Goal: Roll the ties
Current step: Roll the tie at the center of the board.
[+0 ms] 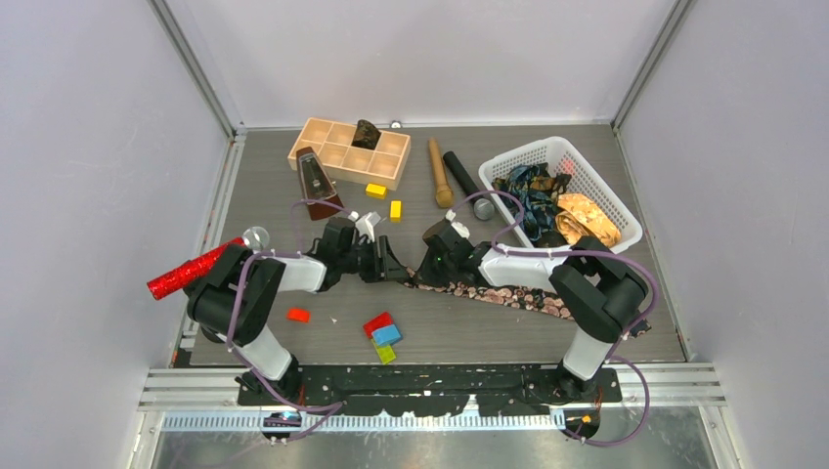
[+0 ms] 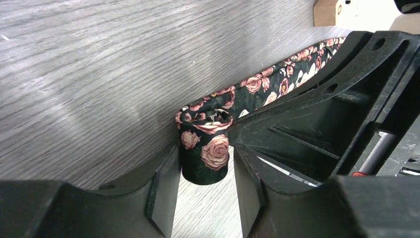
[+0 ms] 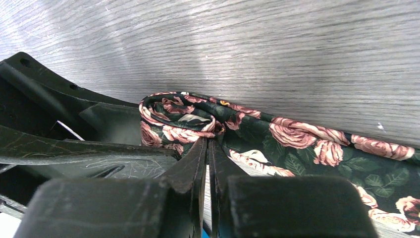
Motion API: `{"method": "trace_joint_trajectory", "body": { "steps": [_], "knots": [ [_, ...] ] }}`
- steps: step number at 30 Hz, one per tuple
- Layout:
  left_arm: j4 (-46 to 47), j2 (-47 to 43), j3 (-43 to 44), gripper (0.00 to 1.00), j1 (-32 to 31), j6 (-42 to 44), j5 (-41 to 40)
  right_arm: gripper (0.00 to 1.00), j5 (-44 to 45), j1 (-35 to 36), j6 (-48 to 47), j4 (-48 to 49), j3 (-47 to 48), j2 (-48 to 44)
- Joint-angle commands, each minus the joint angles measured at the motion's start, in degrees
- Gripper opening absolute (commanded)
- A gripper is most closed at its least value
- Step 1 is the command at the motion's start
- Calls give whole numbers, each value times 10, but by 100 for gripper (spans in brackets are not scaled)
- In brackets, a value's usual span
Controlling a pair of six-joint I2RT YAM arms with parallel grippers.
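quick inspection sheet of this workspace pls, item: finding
surface: grey wood-grain table, no damage seen
job's things: flowered tie, one end rolled, rest flat; blue tie and gold tie in basket; brown roll in tray
clutter: metronome, red microphone, black microphone, wooden stick, blocks
grippers: left gripper jaws hug the tie's rolled end; right gripper jaws shut at the tie beside it
cables: purple cables along both arms
surroundings: white walls, metal frame
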Motion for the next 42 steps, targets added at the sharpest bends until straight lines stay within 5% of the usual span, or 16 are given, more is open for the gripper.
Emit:
{"method": "trace_joint_trajectory", "body": {
  "steps": [1,18,27,42],
  "knots": [
    [18,6,-5,47,-4,-20,-22,10,20,-3,-8,-19,-14,-10],
    [21,-26,-26,28,-25,-51,-98,11,16,-3,-14,-13,-18,-20],
    [-28,-74,-16,26,-29,-40,-142,25,36,-3,-57,-25,-25,-97],
    [-31,-83,-9,24,-36,-46,-155,13,132,-11,-151,-112,-3,-50]
  ]
}}
